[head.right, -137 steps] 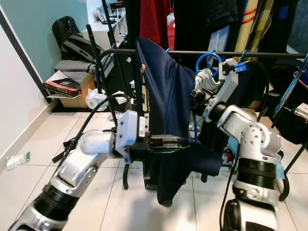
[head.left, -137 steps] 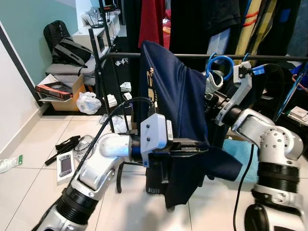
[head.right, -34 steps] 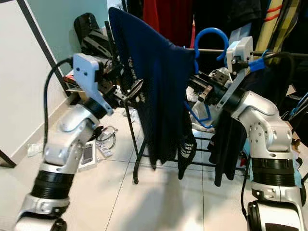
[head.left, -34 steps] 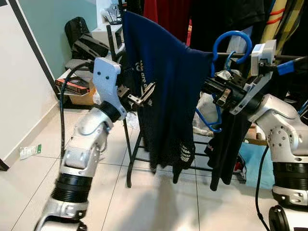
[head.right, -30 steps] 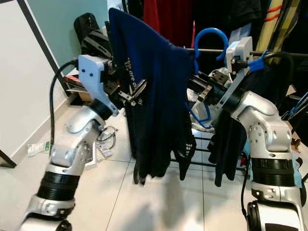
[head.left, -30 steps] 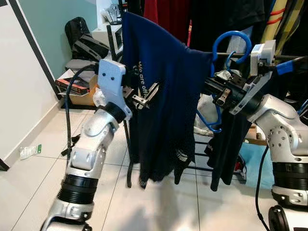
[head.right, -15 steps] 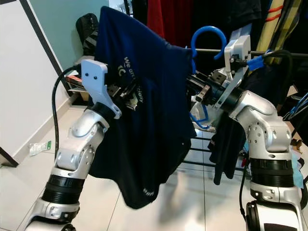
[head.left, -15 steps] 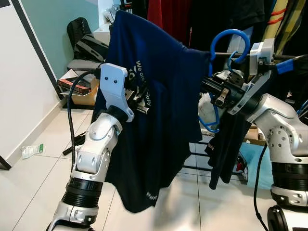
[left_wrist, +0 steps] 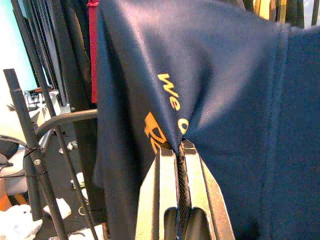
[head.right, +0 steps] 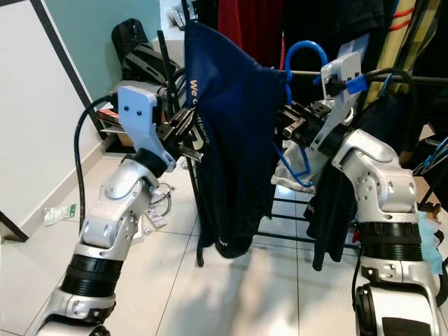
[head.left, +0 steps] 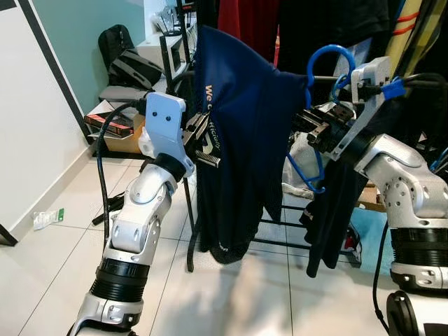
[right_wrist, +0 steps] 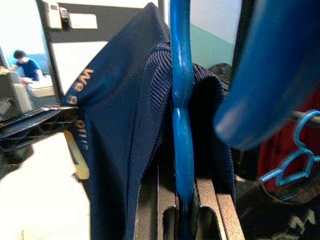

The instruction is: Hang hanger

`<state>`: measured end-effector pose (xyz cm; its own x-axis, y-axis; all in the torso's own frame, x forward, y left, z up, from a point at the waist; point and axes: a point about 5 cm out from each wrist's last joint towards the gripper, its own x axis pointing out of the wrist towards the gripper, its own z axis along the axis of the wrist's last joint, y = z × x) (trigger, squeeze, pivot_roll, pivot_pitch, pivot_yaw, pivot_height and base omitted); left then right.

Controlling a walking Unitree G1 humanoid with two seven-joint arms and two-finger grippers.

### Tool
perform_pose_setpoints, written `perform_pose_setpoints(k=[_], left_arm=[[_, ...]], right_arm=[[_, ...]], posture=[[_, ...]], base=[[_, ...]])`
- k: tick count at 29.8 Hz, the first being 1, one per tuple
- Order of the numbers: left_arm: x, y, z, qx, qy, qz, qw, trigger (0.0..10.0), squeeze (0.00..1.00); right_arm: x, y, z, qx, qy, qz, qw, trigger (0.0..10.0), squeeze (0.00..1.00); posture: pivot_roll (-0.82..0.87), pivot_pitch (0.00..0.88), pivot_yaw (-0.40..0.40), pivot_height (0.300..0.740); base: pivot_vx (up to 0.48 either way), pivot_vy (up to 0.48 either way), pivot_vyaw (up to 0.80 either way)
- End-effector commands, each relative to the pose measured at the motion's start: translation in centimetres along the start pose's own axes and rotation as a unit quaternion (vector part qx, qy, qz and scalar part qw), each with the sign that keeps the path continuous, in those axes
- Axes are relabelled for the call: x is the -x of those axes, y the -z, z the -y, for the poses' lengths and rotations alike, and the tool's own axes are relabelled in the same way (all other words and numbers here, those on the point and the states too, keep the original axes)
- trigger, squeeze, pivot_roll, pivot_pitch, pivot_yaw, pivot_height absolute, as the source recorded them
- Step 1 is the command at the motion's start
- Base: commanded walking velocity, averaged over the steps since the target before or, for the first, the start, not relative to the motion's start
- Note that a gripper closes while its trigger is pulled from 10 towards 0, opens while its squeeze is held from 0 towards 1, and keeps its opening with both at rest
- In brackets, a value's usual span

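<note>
Left eye view: right gripper point(head.left: 316, 128) at centre right, clamped on the blue hanger point(head.left: 318, 66) just below its hook. Hook raised level with the black rail point(head.left: 364, 78); whether it already bears on the bar can't be told. Navy T-shirt point(head.left: 245, 140) only partly on the hanger, filling the frame centre. Left gripper point(head.left: 199, 140) at centre left, pinching the shirt's printed side, probably to hold the fabric while the hanger goes in.

Right eye view: same layout. Shirt hem hanging low at lower centre, above the tiled floor point(head.right: 175, 294). Dark garment point(head.right: 329, 210) hanging under the right forearm, right of centre. Backpack point(head.right: 136, 49) at upper left, against the teal wall.

Left wrist view: fingers point(left_wrist: 162, 195) closed on a fold of navy cloth, bottom centre, right at the yellow lettering point(left_wrist: 170, 100). Fabric puckered at the pinch, so under some tension. Black rack tubes point(left_wrist: 35, 160) at left.

Right wrist view: blue hanger neck running vertically through frame centre, seated between the closed fingers point(right_wrist: 150, 200) at bottom. Ribbed shirt collar point(right_wrist: 160, 75) wrapped around the neck, but garment not yet properly on the hanger. Another blue hanger point(right_wrist: 290, 165) at lower right.
</note>
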<state>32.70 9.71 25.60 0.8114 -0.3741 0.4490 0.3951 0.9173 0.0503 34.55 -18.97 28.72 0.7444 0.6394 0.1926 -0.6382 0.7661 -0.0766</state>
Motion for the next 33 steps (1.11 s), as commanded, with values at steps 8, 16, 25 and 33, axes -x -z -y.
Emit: perform_pose_setpoints(k=[8,16,25,33], left_arm=[[0.4,-2.2,4.2,0.087,0.134,0.070,0.985,0.0,0.00],[0.9,-2.9,4.3,0.157,0.118,0.097,0.976,0.0,0.00],[0.5,-3.6,0.2,0.131,0.036,0.116,0.984,0.0,0.00],[1.7,-1.0,2.6,0.097,0.114,0.039,0.988,3.2,0.00]], right_arm=[[-0.5,0.4,1.7,0.005,0.092,-0.017,0.996,10.0,0.00],[-1.0,1.3,2.4,-0.036,0.158,-0.022,0.987,10.0,0.00],[-1.4,2.5,1.7,-0.078,0.152,-0.036,0.985,10.0,0.00],[-2.2,2.0,0.6,-0.098,0.118,-0.024,0.988,10.0,0.00]], posture=[[-0.07,0.000,0.031,0.740],[-0.08,0.000,0.027,0.740],[-0.07,0.000,0.024,0.740],[-0.08,0.000,0.027,0.740]], base=[[0.000,0.000,0.00],[0.000,0.000,0.00],[0.000,0.000,0.00],[0.000,0.000,0.00]])
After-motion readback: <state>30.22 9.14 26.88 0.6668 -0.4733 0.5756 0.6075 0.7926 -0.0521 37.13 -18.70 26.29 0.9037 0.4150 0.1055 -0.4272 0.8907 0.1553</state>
